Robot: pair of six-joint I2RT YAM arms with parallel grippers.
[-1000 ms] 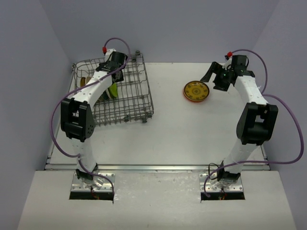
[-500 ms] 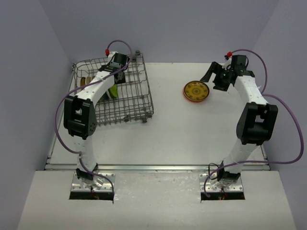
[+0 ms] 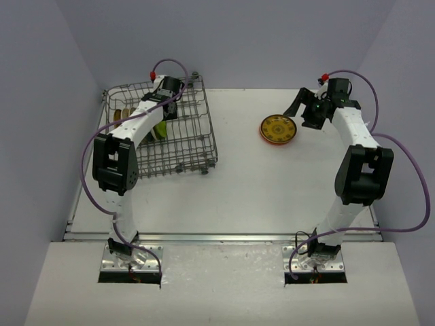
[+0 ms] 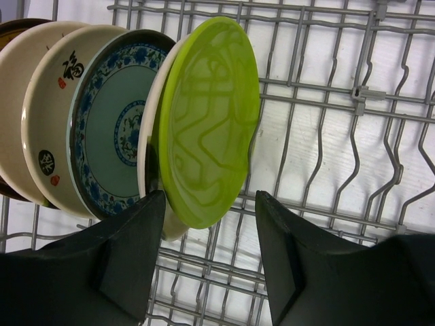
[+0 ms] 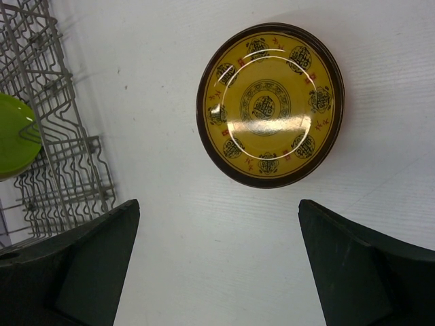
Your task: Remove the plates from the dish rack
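My left pincer (image 4: 207,261) half apart, clamping nothing: lime green plate (image 4: 207,122) stands on edge in the dish rack (image 4: 358,92), lower rim between my fingers (image 4: 129,272)

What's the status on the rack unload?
Left gripper open, straddling lime green plate in dish rack. Right gripper open over yellow plate on table. Teal plate close behind lime one.

I see the grey wire dish rack (image 3: 194,146) at far left of the surface (image 3: 272,183), w/ plates standing on edge in a row betw. its tines. Lime green plate (image 4: 207,129) is at the end, then a white plate, then teal-patterned plate (image 4: 112,129), then beige-backed plate (image 4: 51,115) w/ black characters. Yellow-brown patterned plate (image 5: 270,105) lies flat, face up, well apart on the rack's right.
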